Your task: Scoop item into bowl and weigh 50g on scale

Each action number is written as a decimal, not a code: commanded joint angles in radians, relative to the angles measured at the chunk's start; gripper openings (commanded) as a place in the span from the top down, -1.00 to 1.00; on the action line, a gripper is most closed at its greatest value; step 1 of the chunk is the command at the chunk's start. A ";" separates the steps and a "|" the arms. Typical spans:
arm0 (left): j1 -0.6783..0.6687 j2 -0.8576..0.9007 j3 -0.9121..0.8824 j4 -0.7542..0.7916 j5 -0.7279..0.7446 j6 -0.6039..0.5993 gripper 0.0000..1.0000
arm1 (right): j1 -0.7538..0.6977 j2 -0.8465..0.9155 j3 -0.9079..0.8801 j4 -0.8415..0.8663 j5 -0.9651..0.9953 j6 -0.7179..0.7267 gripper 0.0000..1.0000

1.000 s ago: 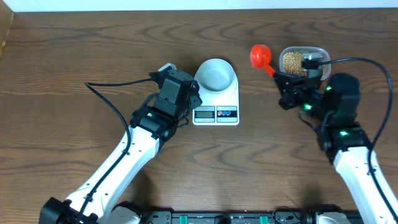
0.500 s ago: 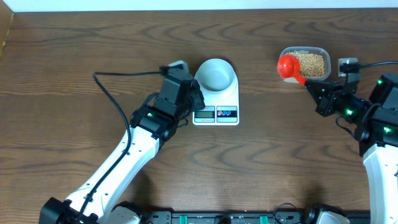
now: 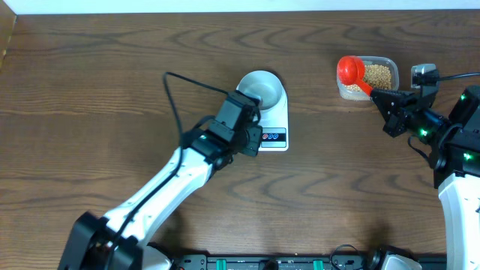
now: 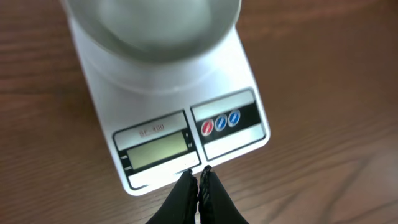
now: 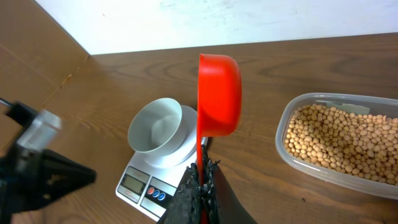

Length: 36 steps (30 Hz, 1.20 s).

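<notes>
The white scale (image 3: 271,120) lies at the table's middle with the pale bowl (image 3: 262,90) on its platform; the bowl looks empty. In the left wrist view the scale (image 4: 174,106) shows its LCD and round buttons, and the bowl (image 4: 152,22) is at the top. My left gripper (image 4: 198,173) is shut and empty, its tips at the scale's front edge. My right gripper (image 5: 202,177) is shut on the handle of a red scoop (image 5: 219,93), held over the left end of the clear tub of beans (image 3: 377,73). The beans (image 5: 345,142) fill the tub.
The clear rectangular tub (image 5: 298,112) stands at the back right. The left arm (image 3: 172,184) crosses the table diagonally from the front left, with a black cable looped above it. The table's back edge runs along the top.
My left gripper has moved right, from beside the scale's left edge to its front over the display. My right gripper has swung the red scoop right, over the tub.
</notes>
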 commanded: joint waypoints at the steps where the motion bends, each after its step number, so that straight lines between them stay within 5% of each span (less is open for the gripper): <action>1: -0.030 0.047 -0.008 -0.002 0.005 0.097 0.86 | -0.005 0.009 0.026 0.010 -0.016 -0.019 0.98; 36: -0.032 0.234 -0.006 0.221 0.050 0.102 0.85 | -0.005 0.044 0.026 0.029 -0.013 -0.019 0.98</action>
